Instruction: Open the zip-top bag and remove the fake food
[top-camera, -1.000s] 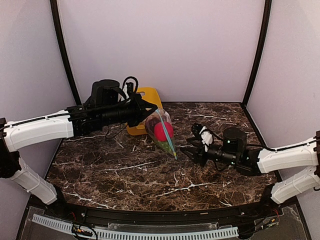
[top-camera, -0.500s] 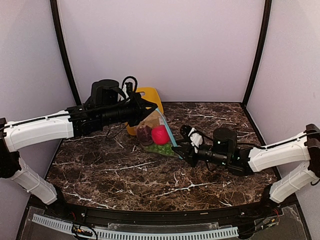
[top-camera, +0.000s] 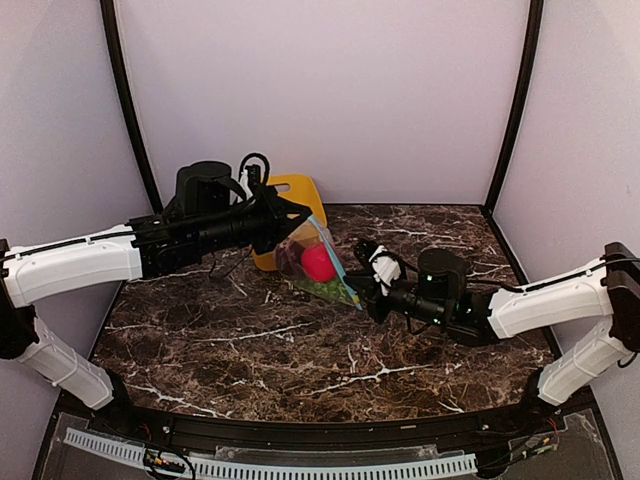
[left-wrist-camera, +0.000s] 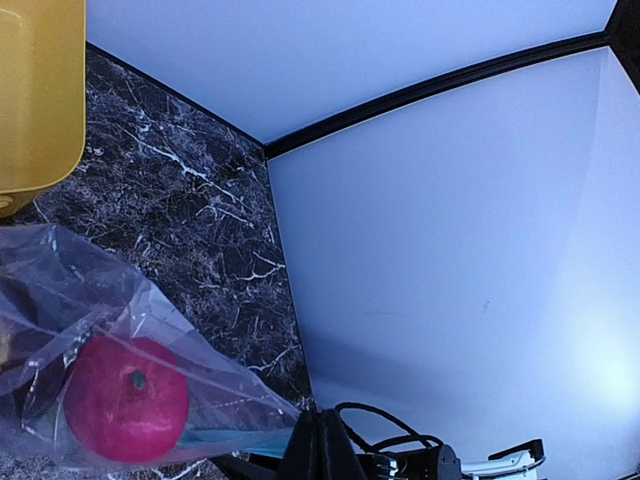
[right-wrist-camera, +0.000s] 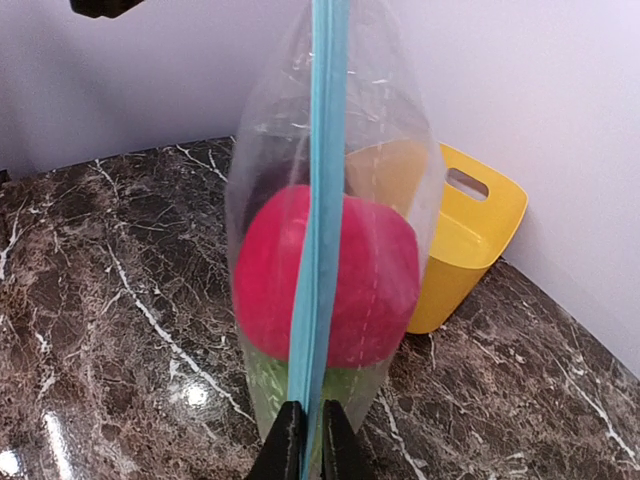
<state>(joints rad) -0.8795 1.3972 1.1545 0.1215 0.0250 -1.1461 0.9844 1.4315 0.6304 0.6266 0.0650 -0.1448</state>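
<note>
**Bag held between both grippers, zip edge turned to the right one**

My left gripper (top-camera: 298, 220) is clamped on the upper corner of the zip-top bag (top-camera: 312, 240). It holds the bag up over the marble table (top-camera: 300, 350), just in front of the yellow bin (top-camera: 290, 192), so the plastic hangs taut. The dark purple fruit (top-camera: 290, 258), red fruit (top-camera: 319, 263) and green grapes (top-camera: 325, 290) sag together inside, and the bag looks unopened. The teal zip strip (right-wrist-camera: 322, 200) runs down to my right gripper (right-wrist-camera: 303, 440), whose jaws are pinched on the strip's lower end, with the bag rising straight ahead of them. I take these two opposed holds as the setup for pulling the seal apart.
</note>
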